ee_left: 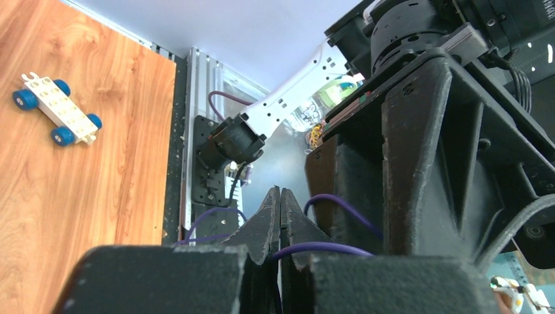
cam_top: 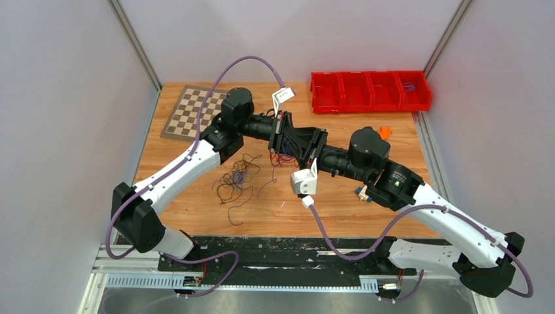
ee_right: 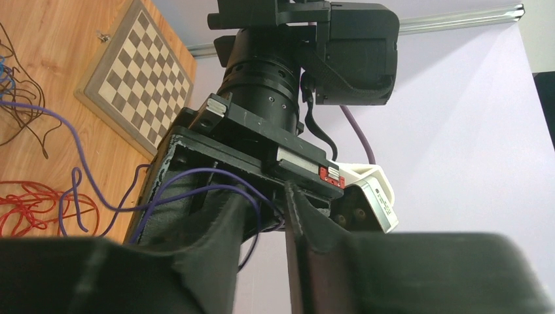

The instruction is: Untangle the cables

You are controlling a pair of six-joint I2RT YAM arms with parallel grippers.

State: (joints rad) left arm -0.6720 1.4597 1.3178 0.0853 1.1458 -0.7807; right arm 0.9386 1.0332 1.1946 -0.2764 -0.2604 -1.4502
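The thin blue-purple cable (ee_left: 327,247) is lifted off the light wooden table (cam_top: 340,209) at mid-table, strung between the two grippers. The black fingers of the left gripper (ee_left: 280,216) are pressed flat together, and the cable comes out of their seam on both sides, so they pinch it. The right gripper (ee_right: 271,206) faces it closely. Its fingers stand a narrow gap apart, and the same cable runs into that gap; whether it touches either pad cannot be told.

From there the cable trails down to the loose bundle of dark brown cables (cam_top: 234,178), which lies on the table left of centre. A squiggly red cable (ee_right: 33,203) lies beneath the grippers.

The small label on the white wrist-camera housing (ee_right: 379,196) is too fine to read.

A red plastic bin with four compartments (cam_top: 370,104) sits at the back right, and its rightmost compartment holds something thin and bluish (cam_top: 409,85).
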